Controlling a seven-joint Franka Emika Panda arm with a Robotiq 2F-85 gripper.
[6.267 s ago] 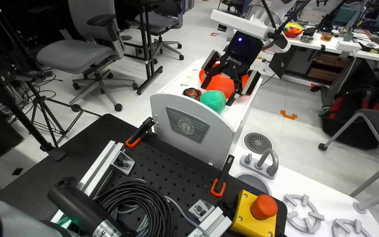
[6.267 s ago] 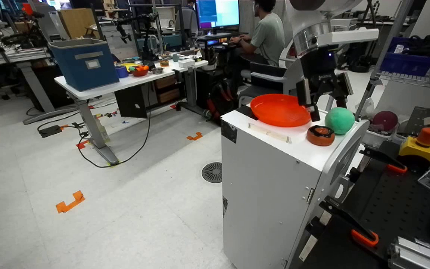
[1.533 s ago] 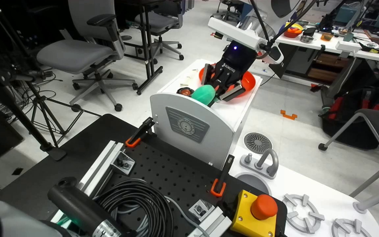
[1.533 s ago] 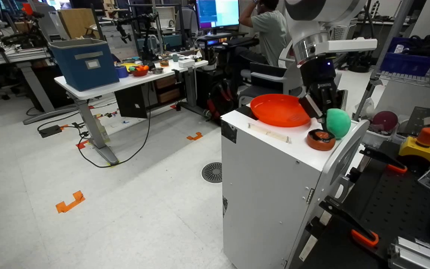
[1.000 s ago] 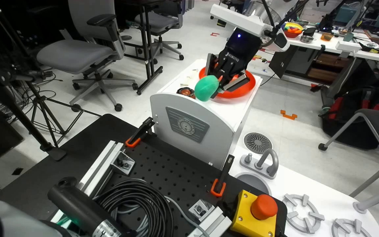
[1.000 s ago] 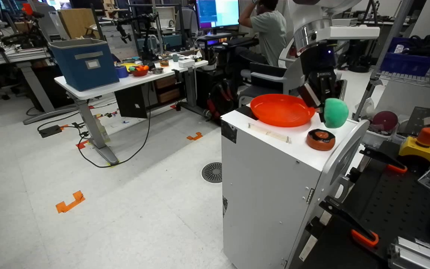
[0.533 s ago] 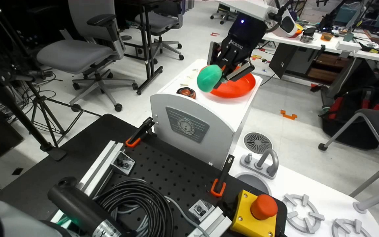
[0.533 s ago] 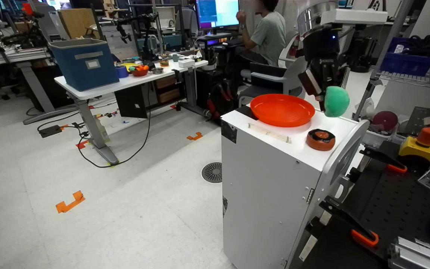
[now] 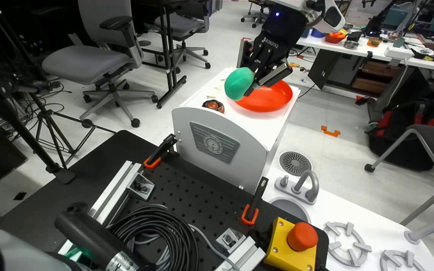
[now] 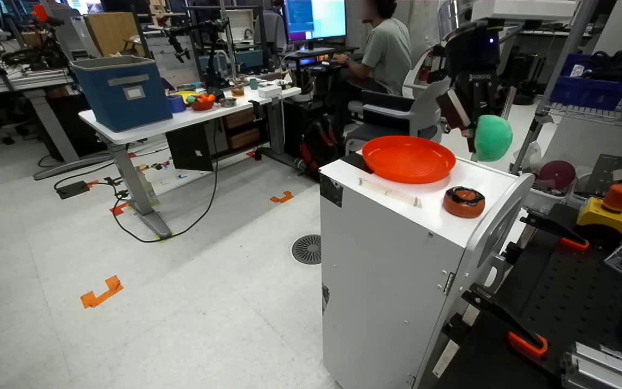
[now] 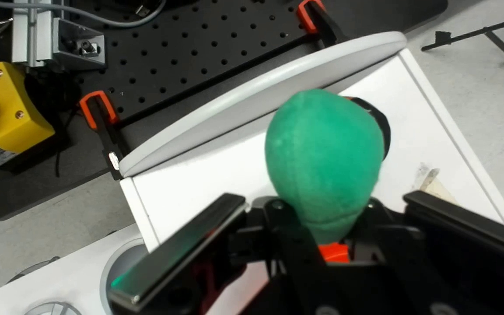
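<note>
Clearly, in the wrist view the gripper (image 11: 324,212) is clamped on the lower end of a green ball (image 11: 324,151), whose bulk sticks out, unsupported, just right of the frame's centre. With so little of it pinched, the soft-looking ball could squeeze loose or twist, most likely through a jerky swing. In an exterior view the ball hangs at upper centre, covering part of a red plate (image 9: 269,99); brushing the plate's rim while too low could knock it sideways. In an exterior view the ball shows at upper right, held apart from the flat top of a white cabinet (image 10: 386,270), with a brown puck (image 10: 463,207) resting below; a dropped ball could strike that puck or roll off the edge.
</note>
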